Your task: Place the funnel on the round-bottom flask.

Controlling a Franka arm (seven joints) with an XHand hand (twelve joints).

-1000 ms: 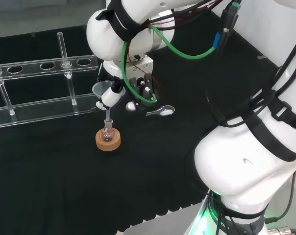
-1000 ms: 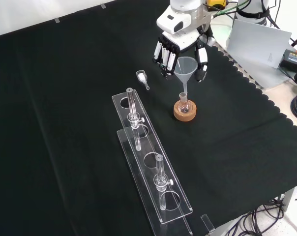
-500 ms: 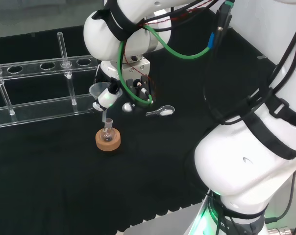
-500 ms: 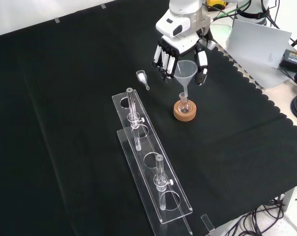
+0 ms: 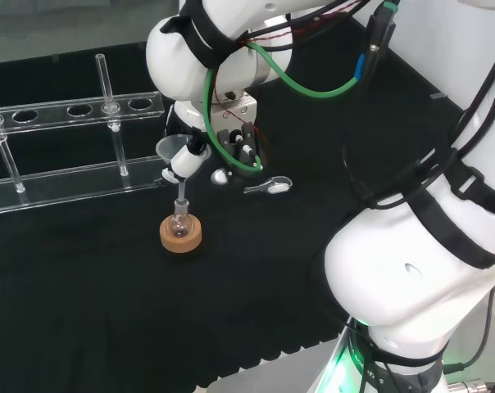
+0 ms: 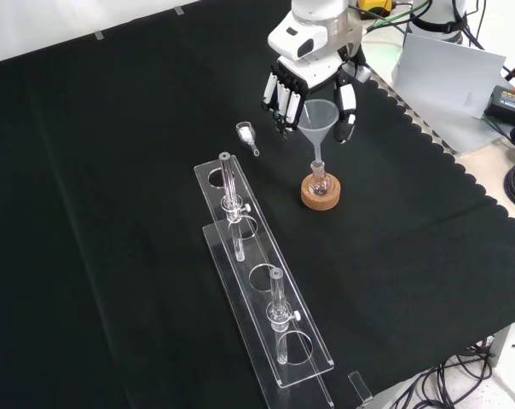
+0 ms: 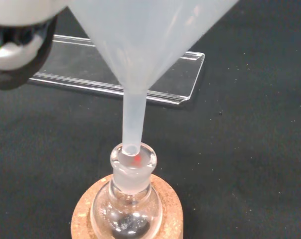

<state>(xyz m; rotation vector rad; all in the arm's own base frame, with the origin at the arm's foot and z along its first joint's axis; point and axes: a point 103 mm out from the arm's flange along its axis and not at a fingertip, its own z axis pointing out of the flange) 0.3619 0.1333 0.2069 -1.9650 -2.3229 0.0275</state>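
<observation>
**One stem tip at the flask mouth: seat it straight, then let go**

One thing matters now: the funnel (image 6: 320,119) is held in the hand (image 6: 313,81), its cone between the curled fingers (image 6: 279,94) and the thumb, and its stem hangs straight down below them. In the wrist view the stem's tip (image 7: 131,148) sits at the mouth of the round-bottom flask (image 7: 128,209), just inside the rim or resting on it; which of the two I cannot tell. The flask stands under the fingers in its cork ring (image 6: 320,193), with a little dark matter at its bottom.

The step in hand, as I judge it, is the last lowering and the release. To do it well, keep the stem upright and centred in the neck, and come down until the cone's shoulder bears on the rim. A tilted stem would likely press the neck sideways, and the small flask could rock in its ring. Open the fingers and thumb evenly, away from the cone on both sides, so nothing drags the funnel over. Then lift straight up. The spoon (image 6: 246,135) and the clear tube rack (image 6: 266,290) lie well clear beside the fingers and need no care.
</observation>
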